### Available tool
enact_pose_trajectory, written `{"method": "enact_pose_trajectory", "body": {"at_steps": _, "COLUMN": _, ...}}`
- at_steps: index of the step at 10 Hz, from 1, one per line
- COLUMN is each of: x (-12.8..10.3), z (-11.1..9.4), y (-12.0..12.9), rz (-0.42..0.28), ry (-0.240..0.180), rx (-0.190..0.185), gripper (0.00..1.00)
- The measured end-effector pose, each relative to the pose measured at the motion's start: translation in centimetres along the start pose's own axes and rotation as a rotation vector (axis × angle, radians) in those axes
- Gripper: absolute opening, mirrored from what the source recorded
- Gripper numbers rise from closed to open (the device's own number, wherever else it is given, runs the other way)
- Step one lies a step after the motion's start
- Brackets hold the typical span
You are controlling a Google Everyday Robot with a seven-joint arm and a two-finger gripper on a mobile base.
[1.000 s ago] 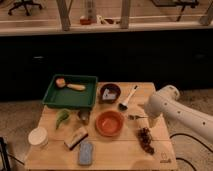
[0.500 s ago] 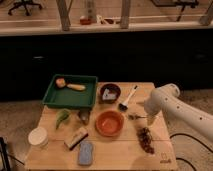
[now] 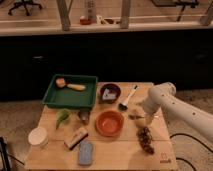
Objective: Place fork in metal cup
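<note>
The gripper (image 3: 141, 114) hangs low at the thin silver fork (image 3: 133, 117) beside the round orange bowl (image 3: 109, 123); its grip I can't tell.

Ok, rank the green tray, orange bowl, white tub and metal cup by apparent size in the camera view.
1. green tray
2. orange bowl
3. white tub, though it sits nearest the camera, which flatters it
4. metal cup
The pincer hovers just right of the orange bowl.
</note>
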Motion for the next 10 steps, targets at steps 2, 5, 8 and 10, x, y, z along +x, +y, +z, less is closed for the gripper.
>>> {"method": "enact_pose_trajectory", "body": {"at_steps": 2, "x": 0.0, "z": 0.9, "y": 0.1, "rz": 0.004, "ry": -0.011, "rx": -0.021, "gripper": 0.42}}
{"method": "enact_pose_trajectory", "body": {"at_steps": 5, "x": 0.1, "z": 1.3, "y": 0.3, "rz": 0.005, "ry": -0.014, "rx": -0.03, "gripper": 0.14}}
{"method": "enact_pose_trajectory", "body": {"at_steps": 8, "x": -0.3, "z": 0.8, "y": 0.8, "rz": 0.002, "ry": -0.015, "rx": -0.026, "gripper": 0.0}}
{"method": "enact_pose_trajectory", "body": {"at_steps": 10, "x": -0.8, "z": -0.4, "y": 0.9, "rz": -0.012, "ry": -0.007, "rx": -0.011, "gripper": 0.0}}
